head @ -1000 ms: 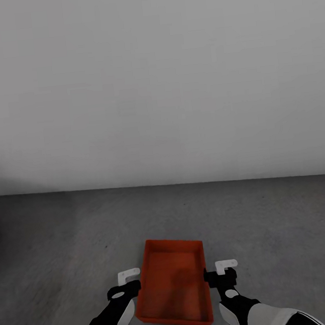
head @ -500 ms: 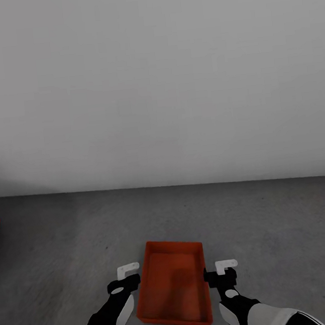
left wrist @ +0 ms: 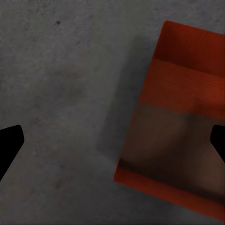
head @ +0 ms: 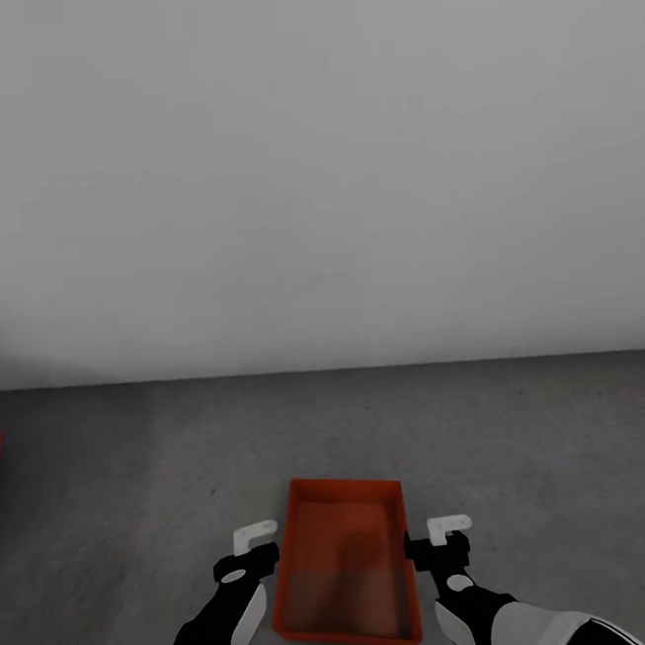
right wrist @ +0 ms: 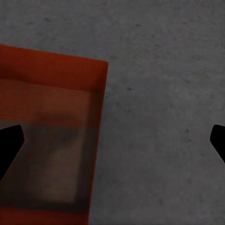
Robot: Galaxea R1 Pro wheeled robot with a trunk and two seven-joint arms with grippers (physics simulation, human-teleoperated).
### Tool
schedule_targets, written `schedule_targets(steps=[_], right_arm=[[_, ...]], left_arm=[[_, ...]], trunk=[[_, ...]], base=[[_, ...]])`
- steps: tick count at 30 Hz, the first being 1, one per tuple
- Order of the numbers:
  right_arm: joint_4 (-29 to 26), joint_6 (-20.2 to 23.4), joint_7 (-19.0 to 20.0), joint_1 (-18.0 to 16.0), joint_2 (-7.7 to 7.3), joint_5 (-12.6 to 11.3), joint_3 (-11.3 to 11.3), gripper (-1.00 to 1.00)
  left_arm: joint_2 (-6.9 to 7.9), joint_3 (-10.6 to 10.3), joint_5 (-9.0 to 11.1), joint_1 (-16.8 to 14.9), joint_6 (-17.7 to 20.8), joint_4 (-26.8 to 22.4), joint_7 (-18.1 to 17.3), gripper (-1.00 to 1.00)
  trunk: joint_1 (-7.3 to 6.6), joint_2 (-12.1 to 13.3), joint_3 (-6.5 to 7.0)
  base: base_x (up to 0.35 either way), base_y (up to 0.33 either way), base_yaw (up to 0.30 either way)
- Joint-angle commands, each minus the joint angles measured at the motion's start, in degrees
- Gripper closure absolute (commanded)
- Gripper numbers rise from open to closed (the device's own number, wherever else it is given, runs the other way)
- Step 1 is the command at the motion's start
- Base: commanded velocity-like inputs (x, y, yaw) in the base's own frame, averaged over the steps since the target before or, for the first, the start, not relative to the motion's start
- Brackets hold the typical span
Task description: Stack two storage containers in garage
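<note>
Orange-red storage container (head: 340, 564) sits on the grey garage floor (head: 533, 439), between my left gripper (head: 255, 550) and right gripper (head: 437, 539), both with jaws spread wide, released. Thin, stiff walls; I'd pinch the long rims.

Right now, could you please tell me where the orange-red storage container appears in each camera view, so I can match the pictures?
Head view: the storage container sits low at centre, on the dark grey floor, between the two arms.
Left wrist view: the container fills the right side of the picture.
Right wrist view: the container fills the left side.
Shared landmark: the dark grey floor beside the container's long wall.
</note>
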Motion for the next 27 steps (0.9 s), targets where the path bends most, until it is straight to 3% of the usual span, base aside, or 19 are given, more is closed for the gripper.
schedule_targets(steps=[1, 27], right_arm=[[0.04, -0.14, -0.18, -0.03, 0.02, -0.44, 0.49, -1.00], [0.04, -0.09, -0.18, -0.03, 0.02, -0.45, 0.49, -1.00]], left_arm=[[0.05, -0.45, 0.52, -0.01, 0.30, -0.12, 0.50, -1.00], [-0.12, -0.29, 0.67, -0.01, 0.41, 0.02, 0.54, -1.00]], trunk=[[-0.01, -0.03, -0.05], [-0.01, -0.03, -0.05]], base=[[-0.075, 0.000, 0.000], [-0.326, 0.000, 0.000]])
